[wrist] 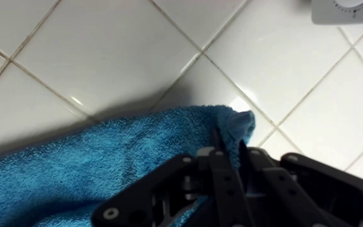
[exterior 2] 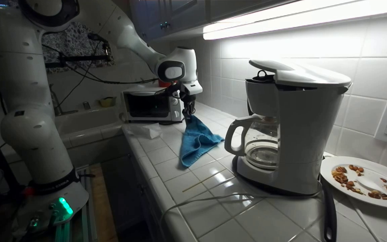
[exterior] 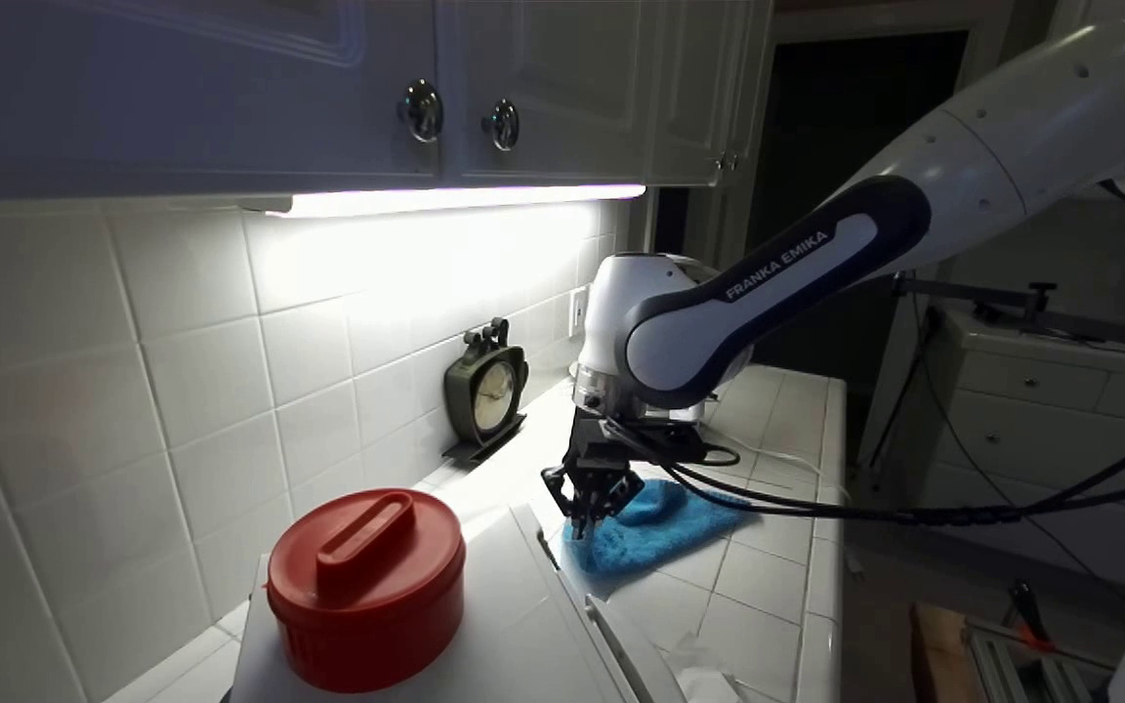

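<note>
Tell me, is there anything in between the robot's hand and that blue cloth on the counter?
Nothing visible. The hand is closed on the blue cloth, pinching a bunched edge of it, and the rest slopes down to the tiled counter. The toaster oven is nearby but not between them.

In an exterior view the white arm [exterior: 816, 252] slopes down from upper right to centre; the gripper [exterior: 581, 528] points downward, pinched nearly closed

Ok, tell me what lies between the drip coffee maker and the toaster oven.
In an exterior view, the blue terry towel lies there, its raised end pinched in the gripper.
</note>
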Motion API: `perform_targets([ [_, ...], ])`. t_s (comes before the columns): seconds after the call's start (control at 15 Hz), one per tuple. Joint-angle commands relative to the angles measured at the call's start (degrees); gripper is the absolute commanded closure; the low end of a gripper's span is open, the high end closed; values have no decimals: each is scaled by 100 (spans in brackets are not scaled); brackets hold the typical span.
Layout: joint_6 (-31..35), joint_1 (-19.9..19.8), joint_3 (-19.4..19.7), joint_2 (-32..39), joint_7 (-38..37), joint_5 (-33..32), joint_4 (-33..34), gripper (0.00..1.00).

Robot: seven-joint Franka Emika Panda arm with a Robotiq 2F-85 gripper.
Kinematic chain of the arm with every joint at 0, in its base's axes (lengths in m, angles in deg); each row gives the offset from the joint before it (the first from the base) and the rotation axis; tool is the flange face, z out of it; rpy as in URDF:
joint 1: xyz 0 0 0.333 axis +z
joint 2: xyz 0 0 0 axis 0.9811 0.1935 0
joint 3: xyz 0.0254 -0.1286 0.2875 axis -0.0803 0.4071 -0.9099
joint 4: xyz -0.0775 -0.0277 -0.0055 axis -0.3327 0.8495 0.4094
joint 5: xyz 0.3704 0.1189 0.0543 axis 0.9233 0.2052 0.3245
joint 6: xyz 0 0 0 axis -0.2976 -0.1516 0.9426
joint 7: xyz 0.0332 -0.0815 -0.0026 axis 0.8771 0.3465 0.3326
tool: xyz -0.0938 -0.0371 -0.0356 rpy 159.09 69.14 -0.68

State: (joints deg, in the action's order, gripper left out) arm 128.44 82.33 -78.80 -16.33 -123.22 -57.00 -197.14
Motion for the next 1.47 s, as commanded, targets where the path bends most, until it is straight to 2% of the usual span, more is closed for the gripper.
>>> perform_targets([
  [0.0, 229, -133, 19, -616, 303, -111, -607, 96],
  [0.8, 696, -697, 140, -1615, 1399, -740, -1629, 97],
  [1.4, 929, -1021, 189, -2232, 1828, -691, -2189, 97],
])
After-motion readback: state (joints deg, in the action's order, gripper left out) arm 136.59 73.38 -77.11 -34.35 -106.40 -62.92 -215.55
